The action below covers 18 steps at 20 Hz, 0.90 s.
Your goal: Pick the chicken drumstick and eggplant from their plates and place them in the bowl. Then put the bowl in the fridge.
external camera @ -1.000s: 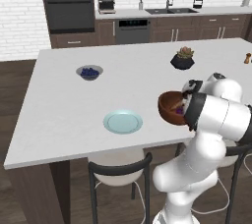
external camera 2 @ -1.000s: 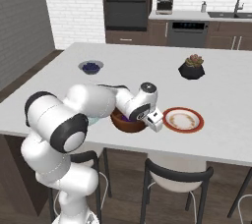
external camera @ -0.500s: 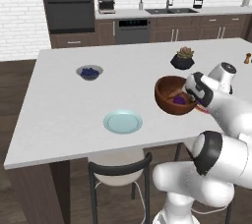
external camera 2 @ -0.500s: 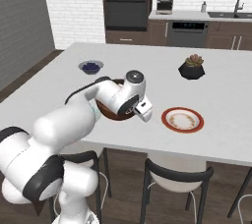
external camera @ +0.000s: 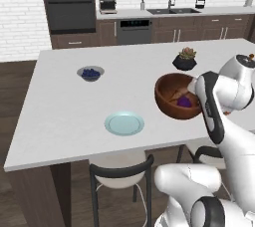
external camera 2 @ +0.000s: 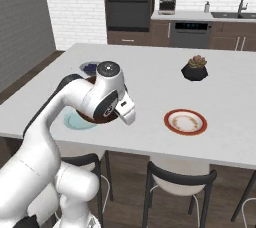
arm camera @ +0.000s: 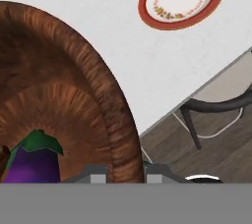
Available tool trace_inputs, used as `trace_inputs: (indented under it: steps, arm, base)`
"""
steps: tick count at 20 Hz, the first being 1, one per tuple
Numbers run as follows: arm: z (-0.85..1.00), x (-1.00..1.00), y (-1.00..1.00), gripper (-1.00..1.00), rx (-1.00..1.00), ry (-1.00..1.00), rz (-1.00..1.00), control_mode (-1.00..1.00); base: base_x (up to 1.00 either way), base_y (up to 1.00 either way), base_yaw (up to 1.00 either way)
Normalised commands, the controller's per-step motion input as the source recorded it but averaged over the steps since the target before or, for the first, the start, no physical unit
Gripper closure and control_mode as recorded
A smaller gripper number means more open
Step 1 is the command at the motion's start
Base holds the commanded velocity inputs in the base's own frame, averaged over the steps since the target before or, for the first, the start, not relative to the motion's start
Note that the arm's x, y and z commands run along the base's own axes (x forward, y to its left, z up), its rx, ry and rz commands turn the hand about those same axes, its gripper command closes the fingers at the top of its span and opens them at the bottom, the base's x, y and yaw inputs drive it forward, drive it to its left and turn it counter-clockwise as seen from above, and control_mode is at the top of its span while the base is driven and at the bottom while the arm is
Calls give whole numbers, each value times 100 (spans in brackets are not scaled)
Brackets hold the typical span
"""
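Note:
My gripper (arm camera: 127, 171) is shut on the rim of the brown wooden bowl (arm camera: 64, 100), one finger on each side of the wall. The bowl (external camera: 174, 96) hangs tilted above the counter's right half, with the hand (external camera: 198, 90) at its right rim. Inside lies the purple eggplant (arm camera: 33, 163) with its green cap; it also shows in the left base view as the eggplant (external camera: 184, 101) beside a pale brown piece that may be the chicken drumstick (external camera: 174, 93). The teal plate (external camera: 124, 123) and the orange-rimmed plate (external camera 2: 185, 121) are bare. The fridge is out of view.
A small grey bowl of blue berries (external camera: 90, 73) and a black pot with a succulent (external camera: 185, 60) stand farther back on the white counter (external camera: 64, 106). Dark-framed stools (external camera 2: 180, 182) stand under the counter's near edge. Oven, sink and cabinets line the far wall.
The bowl has risen a little and drifted left in the gripper's hold. The arm has swung its elbow and forearm around into a new pose.

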Motion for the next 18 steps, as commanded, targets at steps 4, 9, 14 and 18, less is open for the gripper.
trace_inputs:
  steps: [4, 9, 14, 18]
  arm:
    - [34, -92, 72, 100, -2, 4, 1, -100]
    - [13, -62, 45, 100, 0, 13, 1, -100]
    - [0, 0, 0, 100, 0, 0, 1, -100]
    - [0, 0, 0, 100, 0, 0, 0, -100]
  base:
    - [0, 0, 0]
    - [0, 0, 0]
    - [0, 0, 0]
    - [0, 0, 0]
